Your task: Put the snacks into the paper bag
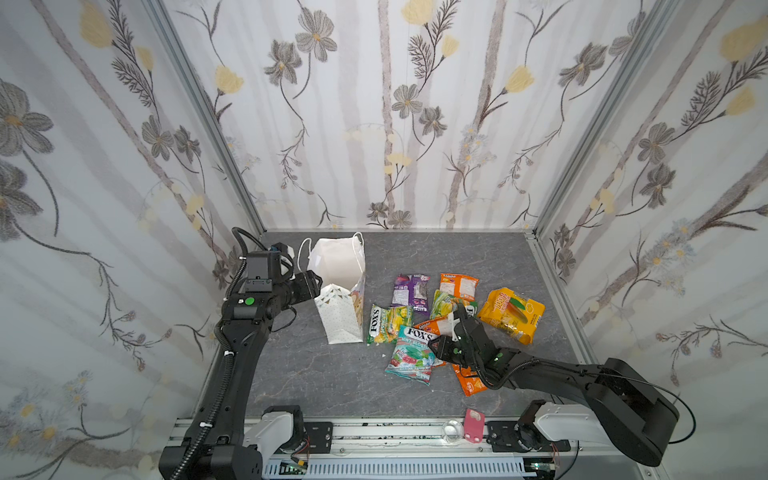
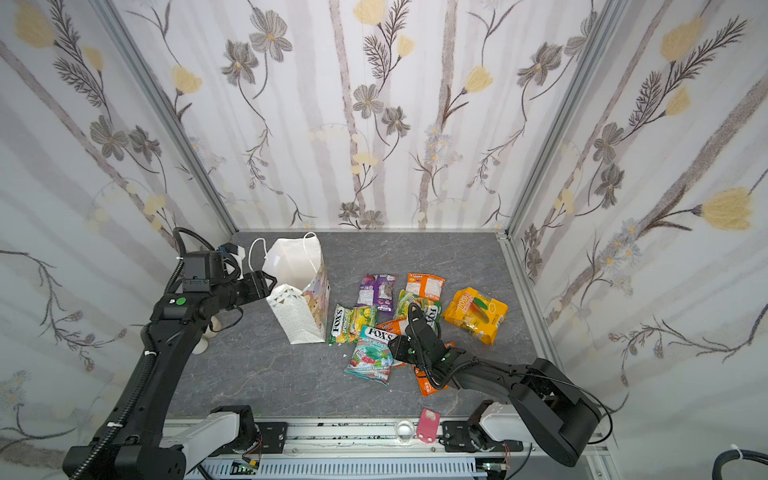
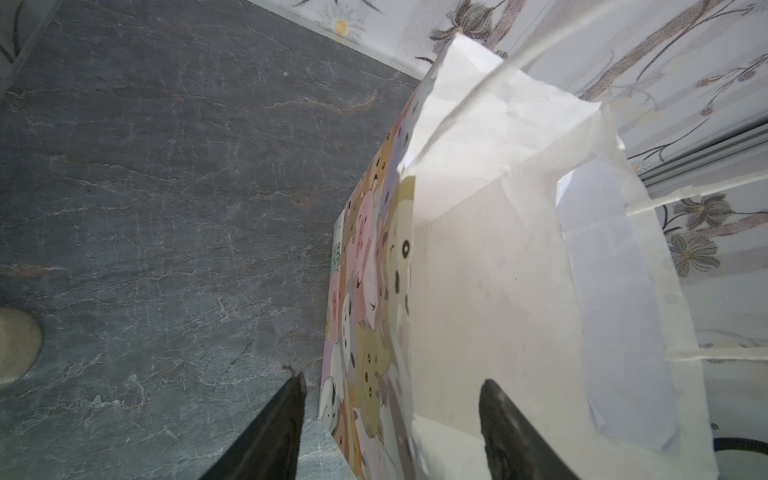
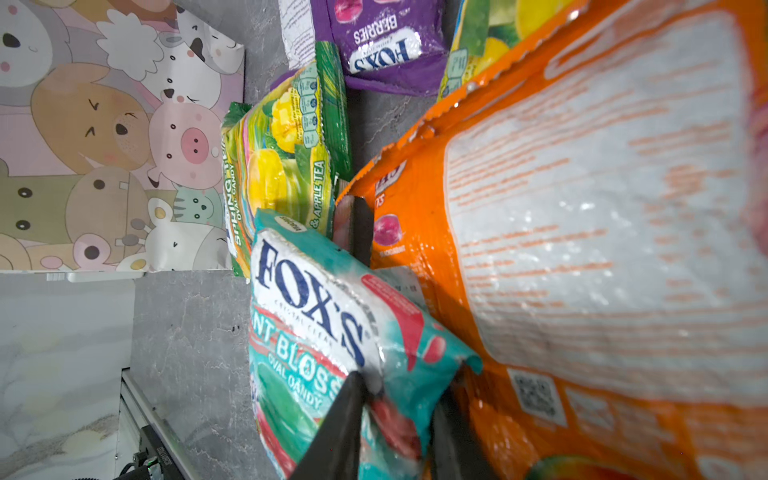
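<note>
The white paper bag [image 1: 338, 266] stands open at the back left, its animal-print side [image 3: 365, 291] facing the snacks. My left gripper [image 3: 390, 378] is open at its rim, one finger outside the printed wall and one inside. The snacks lie in a heap right of the bag: a teal FOX'S packet [image 1: 411, 353], a green-yellow one [image 1: 388, 324], a purple one [image 1: 410, 291], orange ones [image 1: 459, 286] and a yellow-orange one [image 1: 511, 313]. My right gripper [image 4: 405, 382] is shut on the crumpled edge of the teal packet [image 4: 332, 316], beside a big orange packet [image 4: 582, 208].
Flowered walls close in the grey tabletop [image 1: 332, 382] on three sides. A pink object [image 1: 473, 424] and a clear round piece [image 1: 452, 430] sit on the front rail. Another orange packet [image 1: 469, 382] lies partly under my right arm.
</note>
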`<state>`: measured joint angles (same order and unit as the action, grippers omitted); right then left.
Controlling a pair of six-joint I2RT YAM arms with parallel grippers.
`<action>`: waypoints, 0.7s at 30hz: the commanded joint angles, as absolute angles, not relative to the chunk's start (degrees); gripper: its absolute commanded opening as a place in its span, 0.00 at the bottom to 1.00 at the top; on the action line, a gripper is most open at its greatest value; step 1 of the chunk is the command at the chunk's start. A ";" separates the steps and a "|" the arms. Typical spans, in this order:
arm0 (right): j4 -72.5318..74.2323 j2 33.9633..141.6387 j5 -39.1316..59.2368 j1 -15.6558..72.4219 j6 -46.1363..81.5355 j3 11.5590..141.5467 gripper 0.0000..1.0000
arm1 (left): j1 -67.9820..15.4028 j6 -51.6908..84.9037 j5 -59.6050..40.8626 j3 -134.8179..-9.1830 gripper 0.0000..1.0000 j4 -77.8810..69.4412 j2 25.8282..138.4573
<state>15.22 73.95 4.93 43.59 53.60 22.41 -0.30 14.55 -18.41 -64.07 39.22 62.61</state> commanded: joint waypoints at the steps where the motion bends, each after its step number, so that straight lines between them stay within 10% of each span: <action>1: 18.73 74.28 5.51 43.52 54.67 21.98 0.15 | -0.31 14.24 -18.64 -63.90 0.66 37.31 62.31; 5: 19.48 73.63 5.70 43.42 54.59 21.89 0.00 | -0.35 14.15 -18.57 -64.16 0.66 37.35 62.36; 21: 20.69 66.58 12.90 43.45 44.20 28.70 0.00 | -0.28 14.50 -17.76 -63.90 0.66 37.18 61.55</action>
